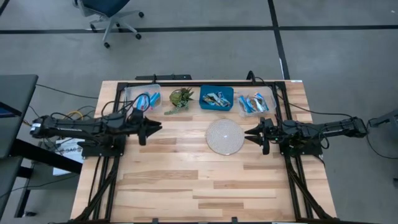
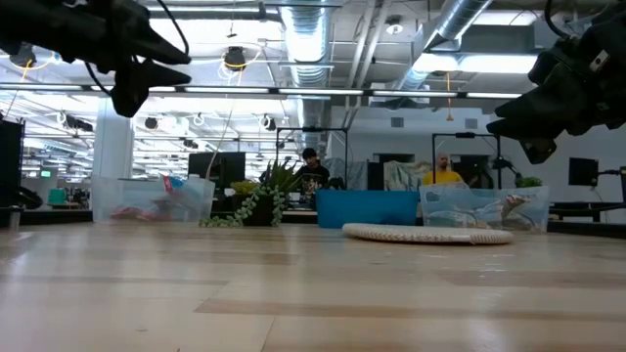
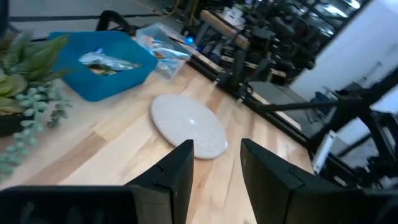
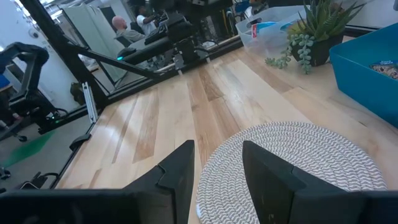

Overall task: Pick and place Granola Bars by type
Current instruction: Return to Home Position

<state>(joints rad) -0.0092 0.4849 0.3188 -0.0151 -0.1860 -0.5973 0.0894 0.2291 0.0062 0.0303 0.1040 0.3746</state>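
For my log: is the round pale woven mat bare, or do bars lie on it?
Bare: high view shows nothing on the round pale woven mat.

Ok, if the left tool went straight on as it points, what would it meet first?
Probably the right tool, which faces it. The round woven mat lies between them, but the left tool looks raised above it; heights are unclear.
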